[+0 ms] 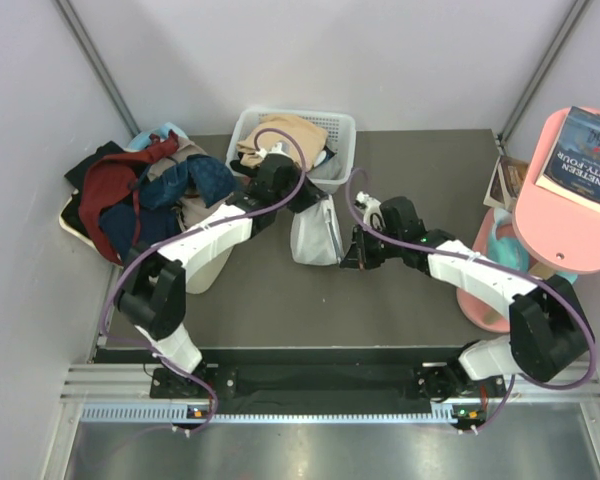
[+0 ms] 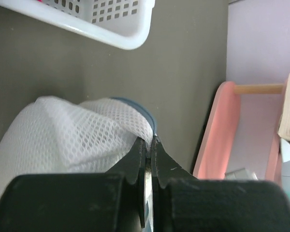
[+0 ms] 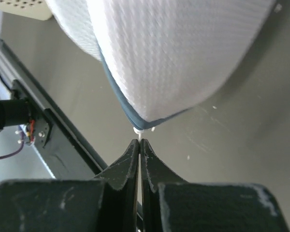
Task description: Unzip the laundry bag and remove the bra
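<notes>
Closest to the lens in the right wrist view, the right gripper (image 3: 139, 144) has its fingers pressed fully together on a small white zipper pull (image 3: 140, 130) that hangs from the lowest point of the laundry bag (image 3: 174, 58), where the blue-grey zipper line (image 3: 117, 99) turns a corner. This pinch appears intended to give the arm a hold for drawing the slider along the rim. The left gripper (image 2: 150, 145) is likewise closed, with the bag's mesh edge and rim binding nipped between its fingertips at the opposite, far side. That hold most likely anchors the pouch so the zipper has something to pull against. From above, the bag stands on edge near the middle of the table (image 1: 280, 300), stretched between the two grippers; whether it touches the surface cannot be determined. The bra is not visible in any view; it is presumably inside the mesh, and the zipper shows no open gap. Just beyond the left gripper sits a white slotted basket (image 1: 342, 135) holding a tan garment (image 1: 290, 130). A pile of clothes (image 1: 145, 190) lies at the far left. A pink stand (image 1: 560, 225) carrying a book (image 1: 590, 150) stands on the table, at its right edge.
</notes>
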`<state>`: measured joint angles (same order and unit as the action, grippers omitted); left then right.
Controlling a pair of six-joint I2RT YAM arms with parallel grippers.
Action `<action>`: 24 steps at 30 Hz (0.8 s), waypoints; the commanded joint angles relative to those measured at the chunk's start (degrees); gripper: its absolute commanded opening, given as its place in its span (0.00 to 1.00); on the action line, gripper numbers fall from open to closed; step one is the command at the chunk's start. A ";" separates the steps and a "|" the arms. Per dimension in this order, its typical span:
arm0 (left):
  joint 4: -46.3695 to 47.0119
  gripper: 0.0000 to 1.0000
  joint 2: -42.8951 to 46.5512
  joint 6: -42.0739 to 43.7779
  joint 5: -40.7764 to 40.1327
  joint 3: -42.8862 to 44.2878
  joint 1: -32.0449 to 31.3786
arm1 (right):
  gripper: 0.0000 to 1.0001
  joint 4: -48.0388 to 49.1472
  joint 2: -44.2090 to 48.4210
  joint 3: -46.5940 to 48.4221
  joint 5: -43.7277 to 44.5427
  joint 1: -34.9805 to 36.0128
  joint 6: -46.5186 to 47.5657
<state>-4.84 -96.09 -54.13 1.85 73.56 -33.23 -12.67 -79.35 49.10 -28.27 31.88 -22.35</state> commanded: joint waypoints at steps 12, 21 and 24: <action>2.23 0.83 -6.48 3.23 17.50 14.59 6.16 | 0.00 -19.49 5.97 10.28 12.88 0.20 5.21; -9.04 0.81 1.08 5.79 17.75 12.58 -0.86 | 0.00 -20.56 4.12 17.43 11.66 0.29 6.87; -7.38 0.81 1.35 5.26 19.77 10.74 -3.32 | 0.00 -20.38 4.82 16.91 11.84 0.20 7.32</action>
<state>-11.20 -95.66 -49.78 18.26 85.41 -33.45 -32.67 -74.70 64.51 -16.53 31.77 -16.91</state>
